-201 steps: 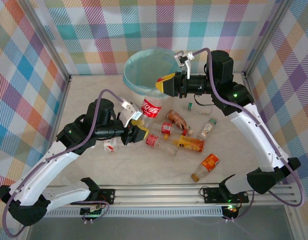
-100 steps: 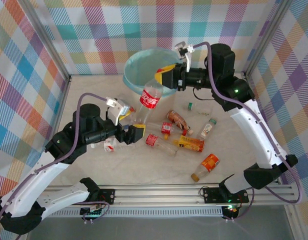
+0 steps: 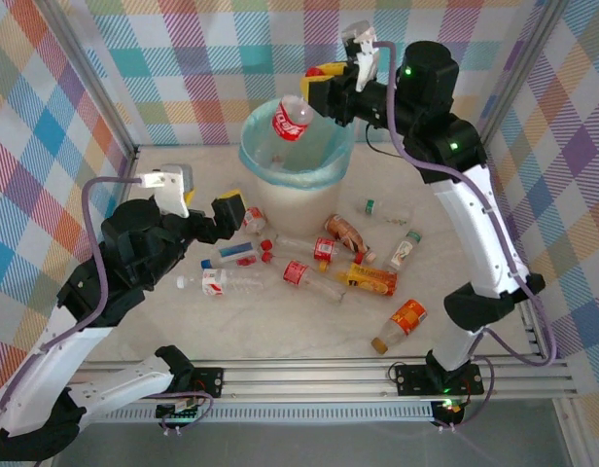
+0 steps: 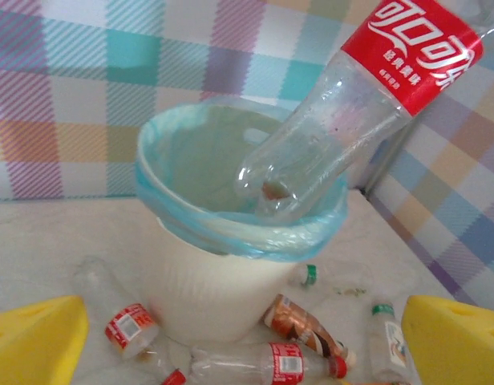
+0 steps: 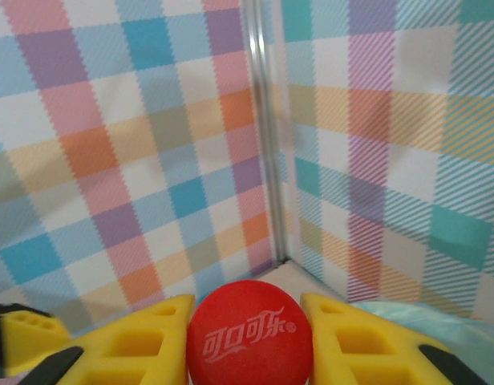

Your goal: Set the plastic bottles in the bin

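Up went the big bottle (image 3: 285,122); it hangs tilted, its bottom over the open mouth of the bin (image 3: 319,175), near the rim. The right gripper (image 3: 321,89) pinches its red cap. The left gripper (image 3: 210,212) has let go and backed off left, fingers spread wide. By the bin, other bottles (image 3: 324,282) lie on the table (image 3: 280,331).

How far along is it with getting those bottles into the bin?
Barely begun. No bottle is clearly inside the bin yet. In hand: the right gripper holds a red-labelled cola bottle by its cap, hanging over the bin's mouth. Left: about nine bottles lying on the table.
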### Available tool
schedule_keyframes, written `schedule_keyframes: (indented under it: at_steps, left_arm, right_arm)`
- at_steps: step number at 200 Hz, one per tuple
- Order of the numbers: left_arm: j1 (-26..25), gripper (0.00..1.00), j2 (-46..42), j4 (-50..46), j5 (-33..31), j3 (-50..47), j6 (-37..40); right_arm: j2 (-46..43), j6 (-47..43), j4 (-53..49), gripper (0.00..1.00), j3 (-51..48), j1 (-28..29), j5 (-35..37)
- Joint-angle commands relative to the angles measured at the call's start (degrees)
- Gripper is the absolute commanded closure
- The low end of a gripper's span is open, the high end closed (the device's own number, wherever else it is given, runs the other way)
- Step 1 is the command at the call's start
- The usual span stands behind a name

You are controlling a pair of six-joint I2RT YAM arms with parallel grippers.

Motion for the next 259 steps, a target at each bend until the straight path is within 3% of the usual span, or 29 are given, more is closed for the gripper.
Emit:
schedule_keyframes:
  at_steps: [1, 87, 259]
  left_arm:
    - [-0.3, 0.00, 1.0, -2.0, -4.4, 1.4, -2.0]
    - [-0.1, 0.00, 6.7, -2.8, -4.2, 0.9, -0.3]
    - [0.6, 0.00, 3.7, -5.7, -7.8, -6.7, -5.5]
  right_arm:
    - [2.7, -4.1, -0.2, 0.99, 4.5, 0.1, 6.4]
    - [13.6, -12.2, -0.6, 1.00, 8.2, -0.5, 15.7]
    - [30.2, -14.8, -7.6, 0.94, 8.1, -1.1, 13.3]
